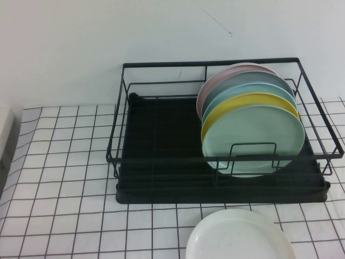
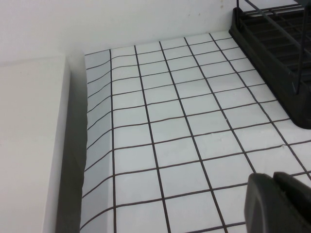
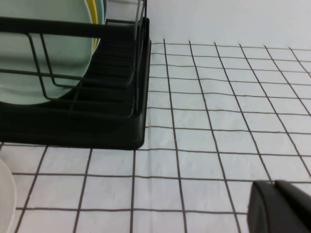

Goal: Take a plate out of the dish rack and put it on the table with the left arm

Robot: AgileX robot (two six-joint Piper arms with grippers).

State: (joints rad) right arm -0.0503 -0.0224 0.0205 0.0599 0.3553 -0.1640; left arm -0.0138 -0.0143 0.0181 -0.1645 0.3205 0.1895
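Item: the plate, pale mint, glossy, stood on edge at the front of a leaning stack in the right half of the dish rack, centre-right of the high view; a small upright wire divider crossed its lower face and likely kept it from sliding. Behind it ranged a yellow plate, a turquoise plate, a grey-blue plate and a pink plate, each resting on the next. The rack's left half held nothing. A white plate lay flat on the worktop at the lower edge, just before the rack. The left gripper hung low over gridded worktop beside the rack, fingers pressed together, holding nothing. The right gripper hovered likewise near the rack's corner, closed and idle. Worktop: white, black grid; plain white wall behind; pale block at its left edge.
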